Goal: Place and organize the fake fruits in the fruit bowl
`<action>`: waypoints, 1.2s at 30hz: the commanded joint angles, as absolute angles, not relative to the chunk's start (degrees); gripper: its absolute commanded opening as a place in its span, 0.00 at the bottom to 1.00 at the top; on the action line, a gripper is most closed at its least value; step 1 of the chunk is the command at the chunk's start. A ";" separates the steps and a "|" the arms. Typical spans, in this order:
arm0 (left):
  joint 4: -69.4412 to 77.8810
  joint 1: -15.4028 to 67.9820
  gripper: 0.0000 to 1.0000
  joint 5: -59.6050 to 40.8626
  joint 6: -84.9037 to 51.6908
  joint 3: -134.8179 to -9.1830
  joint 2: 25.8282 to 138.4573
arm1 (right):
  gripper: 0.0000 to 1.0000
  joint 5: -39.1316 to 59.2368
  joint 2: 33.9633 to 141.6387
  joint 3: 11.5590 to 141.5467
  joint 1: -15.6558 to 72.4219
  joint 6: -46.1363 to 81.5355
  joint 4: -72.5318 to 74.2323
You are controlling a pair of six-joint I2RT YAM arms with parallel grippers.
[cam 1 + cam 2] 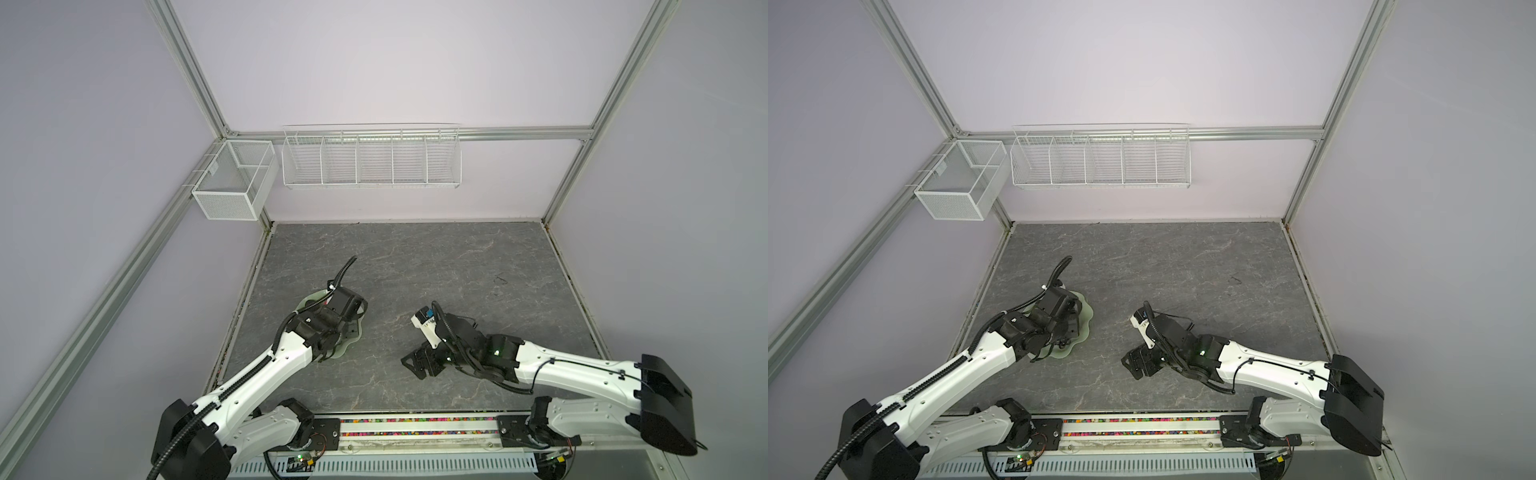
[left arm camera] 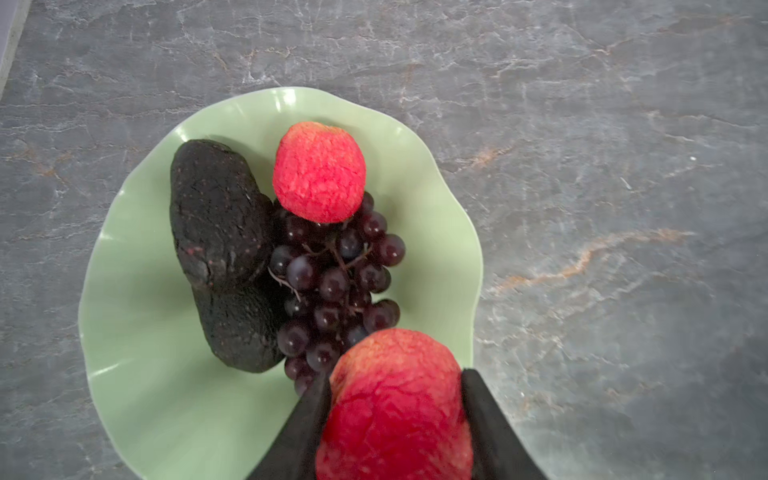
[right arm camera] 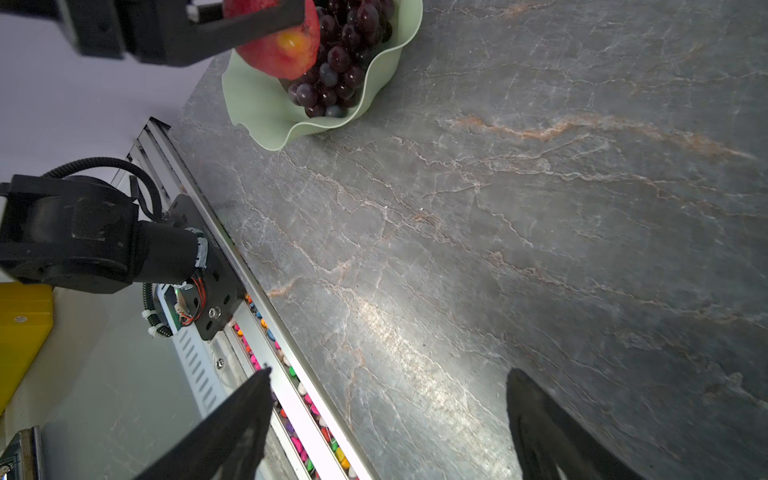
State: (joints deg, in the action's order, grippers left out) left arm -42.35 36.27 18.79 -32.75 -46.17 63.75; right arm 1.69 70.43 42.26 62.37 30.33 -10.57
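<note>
The grey marbled tabletop (image 1: 415,257) fills the cell floor. On the back wall, at 12 o'clock, hangs a long white wire basket (image 1: 370,160); a smaller mesh basket (image 1: 232,183) hangs at 11 o'clock. The pale green fruit bowl (image 2: 137,291) sits at 9 o'clock on the tabletop, mostly hidden under the left arm in both top views (image 1: 338,351) (image 1: 1088,316).

The right gripper (image 3: 390,374) hovers at 6 o'clock, well apart from the bowl, its fingers spread wide with nothing between them.

The left gripper (image 2: 395,384) is clamped on a red apple (image 2: 395,415) over the bowl's rim.

In the bowl lies a bunch of dark purple grapes (image 2: 336,282). Two blackish avocados (image 2: 218,212) (image 2: 243,328) lie touching alongside it. A second red apple (image 2: 319,172) rests against the bunch's far end.
</note>
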 commanded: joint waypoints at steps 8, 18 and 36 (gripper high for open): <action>-36.74 33.66 0.48 14.43 -29.60 -46.45 71.27 | 0.89 3.33 69.65 43.67 59.73 28.96 -10.41; -42.13 33.66 0.81 14.82 -28.68 -50.44 68.43 | 0.89 -0.14 64.00 41.81 52.33 28.74 -15.25; 33.37 17.04 0.99 38.26 -0.73 -23.76 68.29 | 0.89 -15.71 50.98 11.92 1.97 5.70 26.03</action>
State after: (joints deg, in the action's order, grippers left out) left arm 6.26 17.56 35.00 -11.44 -30.28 67.51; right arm -17.89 46.30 14.74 3.60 7.44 12.67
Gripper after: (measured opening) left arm 0.990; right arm 0.891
